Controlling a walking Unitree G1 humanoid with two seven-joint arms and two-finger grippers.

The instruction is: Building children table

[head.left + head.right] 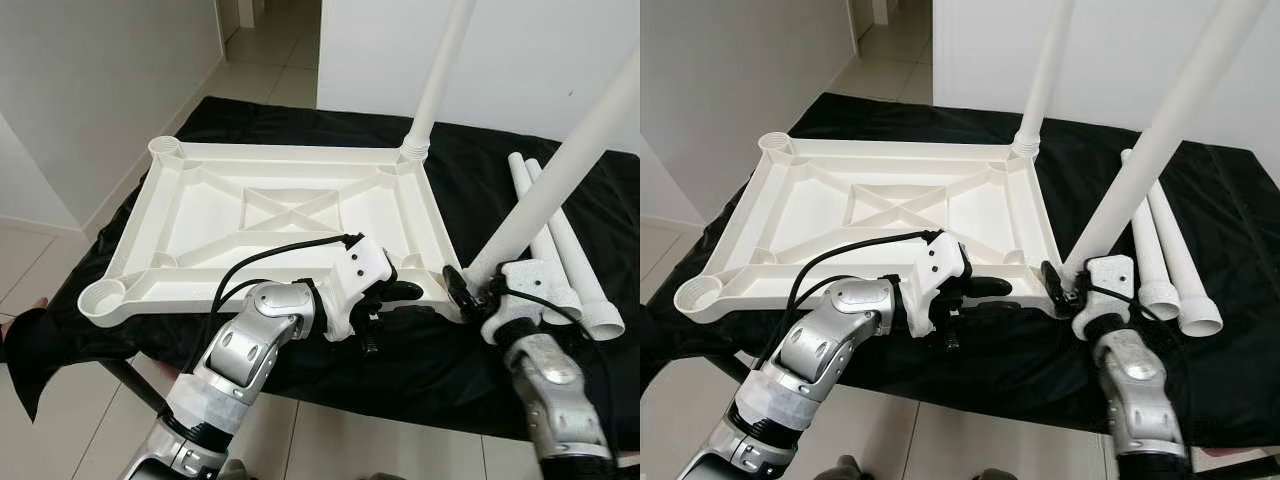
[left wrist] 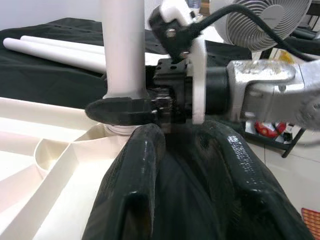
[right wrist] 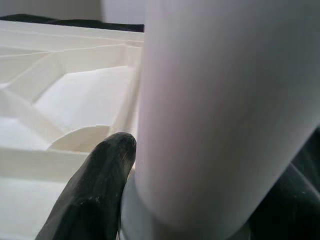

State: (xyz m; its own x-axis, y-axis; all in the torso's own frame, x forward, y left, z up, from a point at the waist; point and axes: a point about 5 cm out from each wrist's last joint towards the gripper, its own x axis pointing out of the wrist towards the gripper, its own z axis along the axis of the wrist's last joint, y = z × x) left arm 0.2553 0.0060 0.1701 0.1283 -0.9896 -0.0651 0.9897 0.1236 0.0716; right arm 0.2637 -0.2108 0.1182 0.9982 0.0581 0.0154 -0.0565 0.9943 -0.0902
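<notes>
The white children's tabletop [image 1: 200, 215] lies upside down on a black cloth. One white leg [image 1: 437, 75] stands upright in its far right corner socket. My right gripper [image 1: 470, 285] is shut on the base of a second leg [image 1: 560, 180], which leans right over the near right corner. In the right wrist view a black finger [image 3: 95, 190] presses against this leg [image 3: 225, 115]. My left gripper [image 1: 400, 298] hovers at the near rim just left of that corner. Its fingers [image 2: 135, 180] are slightly apart and hold nothing.
Two loose legs [image 1: 590, 290] lie on the cloth to the right of the tabletop. The near left socket [image 1: 103, 295] and the far left socket [image 1: 166, 147] hold no leg. Tiled floor borders the cloth's front edge [image 1: 420, 400]. A fan [image 2: 270, 20] stands behind.
</notes>
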